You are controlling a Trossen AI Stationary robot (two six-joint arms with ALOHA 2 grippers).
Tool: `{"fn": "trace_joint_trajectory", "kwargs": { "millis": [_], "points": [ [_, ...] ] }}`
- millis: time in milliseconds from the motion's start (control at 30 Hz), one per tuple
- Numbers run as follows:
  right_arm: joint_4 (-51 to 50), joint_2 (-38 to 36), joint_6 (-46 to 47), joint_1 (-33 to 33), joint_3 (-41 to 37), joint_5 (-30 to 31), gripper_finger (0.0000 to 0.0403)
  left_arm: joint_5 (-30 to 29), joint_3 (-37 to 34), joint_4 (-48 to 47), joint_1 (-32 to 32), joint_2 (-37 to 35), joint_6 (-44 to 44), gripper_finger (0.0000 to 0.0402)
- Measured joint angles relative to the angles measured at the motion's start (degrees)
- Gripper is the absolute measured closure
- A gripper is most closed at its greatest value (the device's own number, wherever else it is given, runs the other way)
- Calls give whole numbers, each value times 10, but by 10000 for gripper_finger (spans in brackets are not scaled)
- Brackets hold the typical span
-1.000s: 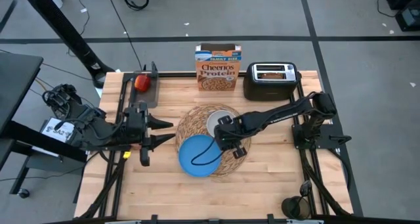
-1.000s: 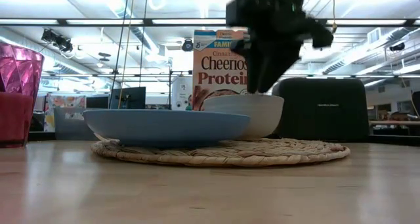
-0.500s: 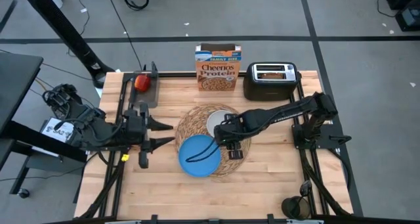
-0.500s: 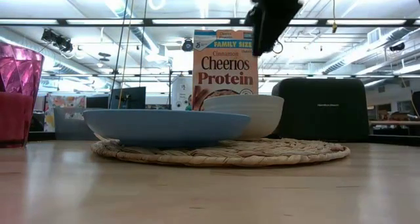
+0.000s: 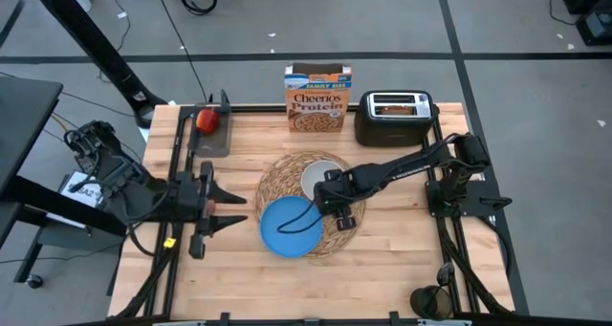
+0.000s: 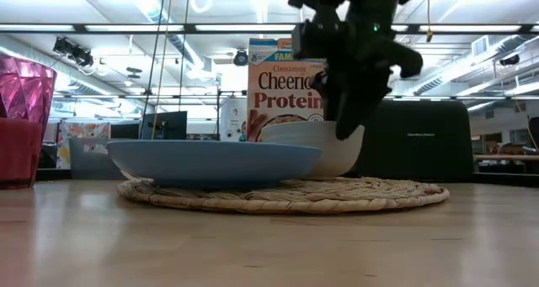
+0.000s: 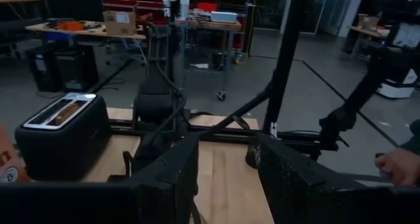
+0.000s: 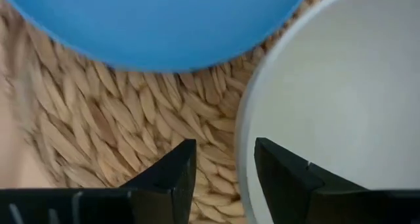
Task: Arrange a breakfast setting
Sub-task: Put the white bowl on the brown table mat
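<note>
- High view: right gripper (image 5: 330,190) has come back down over the mat (image 5: 277,178), between bowl (image 5: 316,176) and plate (image 5: 275,219). Left gripper (image 5: 225,209) has pulled back toward the table's left edge, claw apart and empty.
- Plate sits on the mat's near side; the bowl is on the far side. Apple (image 5: 206,120) waits at the far left corner. Toast (image 5: 394,104) is in the toaster (image 5: 368,125), beside the cereal box (image 5: 317,99) at the far edge.
- Low view: right gripper (image 6: 349,110) hangs at the bowl (image 6: 295,144). Cup (image 6: 21,110) stands well apart, left.
- Left wrist view: left gripper (image 7: 226,178) open on nothing; a person's hand (image 7: 397,166) shows beyond the table.
- Right wrist view: right gripper (image 8: 226,178) is spread either side of the bowl's rim (image 8: 246,138), not clamped. A grip on the bowl looks close; the plate (image 8: 157,20) crowds it.
</note>
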Motion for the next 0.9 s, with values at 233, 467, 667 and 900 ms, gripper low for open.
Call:
{"fn": "trace_joint_trajectory", "kwargs": {
  "millis": [233,467,667,900],
  "points": [
    [5,0,-39,1,1,-4,336,-5,0,0,17,0,5,246],
    [5,0,-75,5,1,-4,379,-5,0,0,35,0,6,246],
    [9,0,-66,5,1,-4,366,-5,0,0,37,0,6,246],
    [-12,0,-32,4,11,12,331,-19,0,0,37,0,5,246]
  ]
}}
